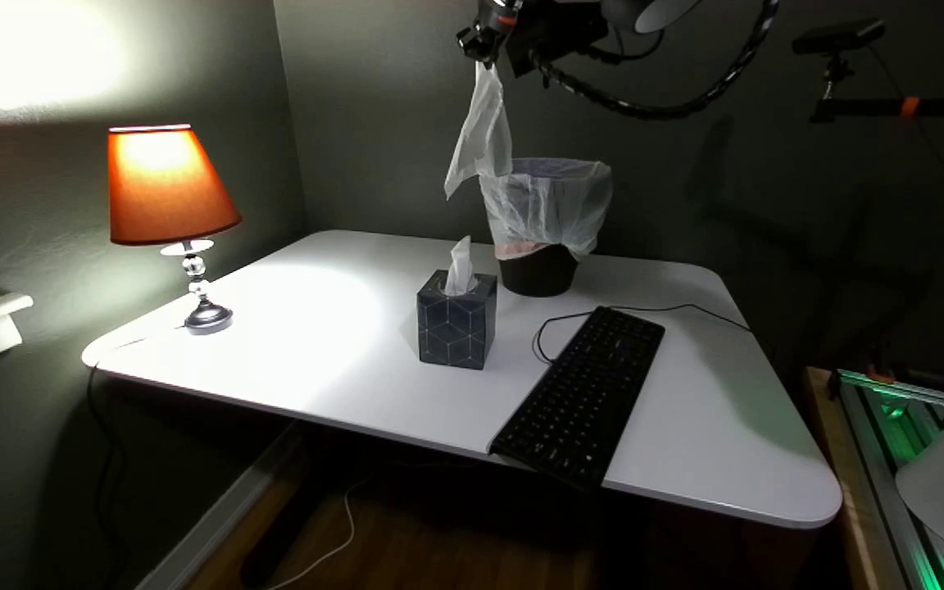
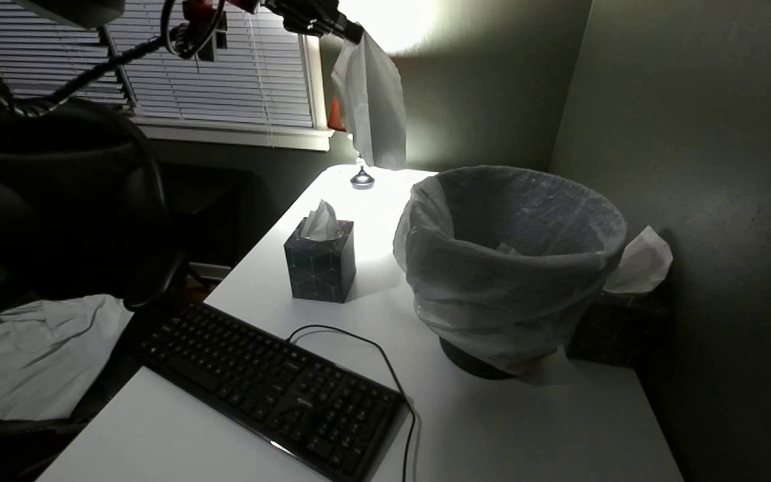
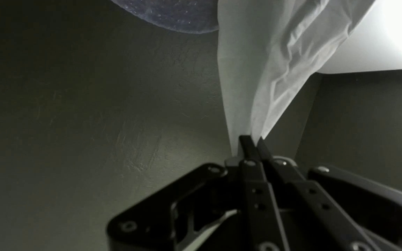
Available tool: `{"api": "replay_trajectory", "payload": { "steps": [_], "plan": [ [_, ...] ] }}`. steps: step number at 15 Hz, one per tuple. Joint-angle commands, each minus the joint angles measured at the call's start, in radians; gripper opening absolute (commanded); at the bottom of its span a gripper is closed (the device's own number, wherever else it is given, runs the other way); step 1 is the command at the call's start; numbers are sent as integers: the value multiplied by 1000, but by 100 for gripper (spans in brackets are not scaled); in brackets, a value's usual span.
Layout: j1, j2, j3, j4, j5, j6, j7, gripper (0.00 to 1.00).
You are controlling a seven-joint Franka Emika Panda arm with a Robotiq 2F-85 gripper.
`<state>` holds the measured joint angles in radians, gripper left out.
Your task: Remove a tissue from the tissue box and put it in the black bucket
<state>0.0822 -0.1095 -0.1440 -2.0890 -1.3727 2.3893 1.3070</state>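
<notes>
My gripper (image 3: 254, 142) held the tissue (image 2: 375, 100) by its gathered top end, the fingers (image 3: 245, 146) nipped almost together with only thin paper between them. The sheet hung free in the air, clear of the tissue box (image 1: 451, 332), at about ten o'clock from the mouth of the black bucket (image 1: 539, 274) in both exterior views. In the wrist view it fanned out towards twelve o'clock from the fingertips, creased along one side and smoother along the other. From the console I judged it next to weightless and limp: unlikely to slip under its own weight, but quick to tear if snagged and apt to drift on any brisk swing. That narrow pinch at the top looked the right hold, since it left the rest to trail. The white liner (image 2: 492, 294) bunched at the rim seemed likeliest to catch the loose hem, so I reckoned on a high, slow pass, letting go only with the sheet wholly over the opening.
</notes>
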Motion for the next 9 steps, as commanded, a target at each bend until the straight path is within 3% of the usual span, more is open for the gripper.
{"api": "replay_trajectory", "payload": {
  "steps": [1, 9],
  "plan": [
    [-68, -91, 26, -59, 43, 28, 37, 0],
    [-170, -129, -13, -23, 136, 129, 51, 0]
  ]
}}
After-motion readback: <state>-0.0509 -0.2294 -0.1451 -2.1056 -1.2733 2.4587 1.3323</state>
